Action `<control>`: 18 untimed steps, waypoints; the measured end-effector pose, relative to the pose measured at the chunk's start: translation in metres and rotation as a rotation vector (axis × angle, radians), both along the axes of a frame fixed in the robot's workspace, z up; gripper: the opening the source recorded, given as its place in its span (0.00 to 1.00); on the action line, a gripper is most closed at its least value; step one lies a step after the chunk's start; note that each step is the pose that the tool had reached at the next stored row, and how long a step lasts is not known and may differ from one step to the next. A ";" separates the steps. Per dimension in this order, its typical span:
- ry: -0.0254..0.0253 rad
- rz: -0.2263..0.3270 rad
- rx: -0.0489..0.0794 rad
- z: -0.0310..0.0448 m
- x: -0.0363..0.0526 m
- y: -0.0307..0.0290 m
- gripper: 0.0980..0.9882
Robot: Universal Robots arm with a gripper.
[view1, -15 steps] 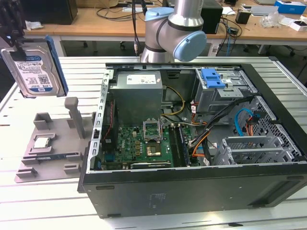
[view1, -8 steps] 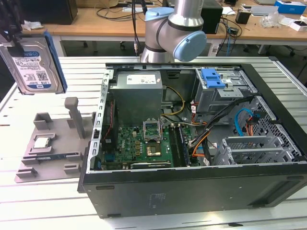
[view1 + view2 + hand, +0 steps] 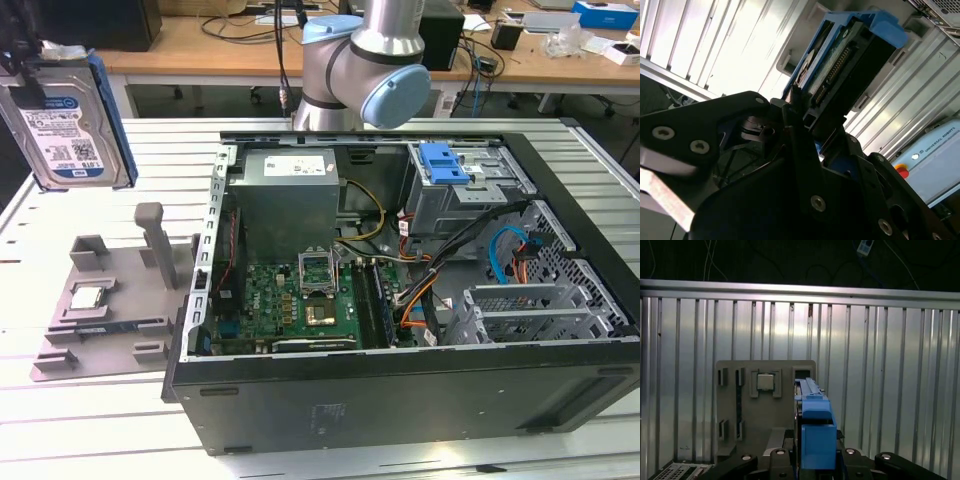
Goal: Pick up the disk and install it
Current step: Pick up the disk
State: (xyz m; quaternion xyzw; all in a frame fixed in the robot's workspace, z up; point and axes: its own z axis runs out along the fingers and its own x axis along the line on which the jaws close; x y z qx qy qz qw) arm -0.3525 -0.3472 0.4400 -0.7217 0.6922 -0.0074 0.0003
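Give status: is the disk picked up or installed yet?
Done: pick-up; the disk is off the grey fixture, clamped in the gripper. In hand: it hangs at the exterior view's left of the open computer case. Left: installation; the disk is well apart from the blue-latched drive cage.

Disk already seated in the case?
No, the disk is held aloft in the gripper, well outside the computer case.

The disk (image 3: 68, 125) sits clamped in the gripper (image 3: 815, 455). Below the gripper, the fixture tray (image 3: 765, 420) lies on the table (image 3: 890, 390), holding the processor chip (image 3: 765, 382) in one pocket. The computer case (image 3: 400, 390) stands to the exterior view's right of the gripper.
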 end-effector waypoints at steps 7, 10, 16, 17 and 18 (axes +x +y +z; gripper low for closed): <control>0.0000 0.000 0.000 0.0115 0.0000 0.0000 0.30; 0.0000 0.000 0.000 0.0169 0.0000 0.0000 0.30; 0.0000 0.000 0.000 0.0278 0.0000 0.0001 0.30; 0.0000 0.000 0.000 0.0292 0.0000 0.0001 0.30; 0.0000 0.000 0.000 0.0319 0.0000 0.0001 0.30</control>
